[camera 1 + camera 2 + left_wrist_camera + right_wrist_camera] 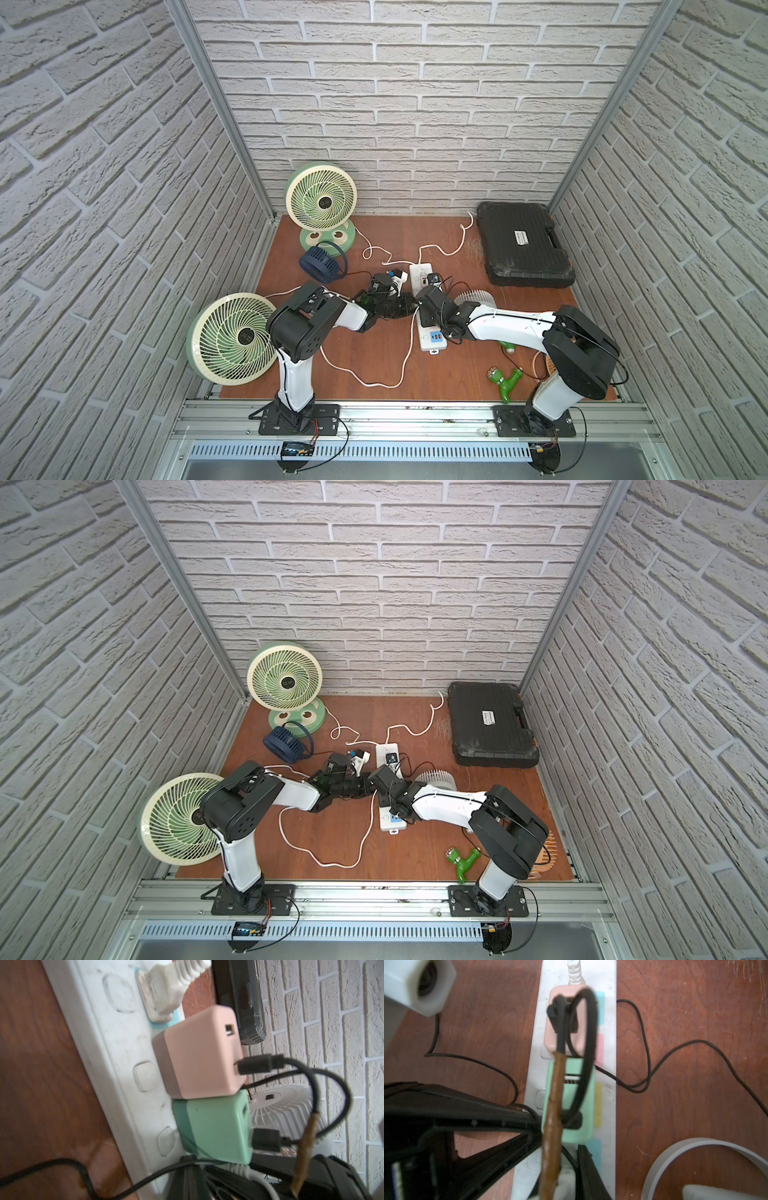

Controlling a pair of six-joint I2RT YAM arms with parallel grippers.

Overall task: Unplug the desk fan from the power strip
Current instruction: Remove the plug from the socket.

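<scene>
Power strip [425,342] in the middle of the bench [374,357].
Pink adapter [203,1051] and mint adapter [216,1128] are plugged into it; left gripper [532,1124] and right gripper [568,1167], both pressed together, sit by the mint one; whether either pinches anything is unclear.

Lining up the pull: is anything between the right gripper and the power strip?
Yes: a looped black cable with a brown-taped stretch arches over the pink adapter and green adapter plugged into the power strip, directly in the right wrist camera's line to them.
</scene>
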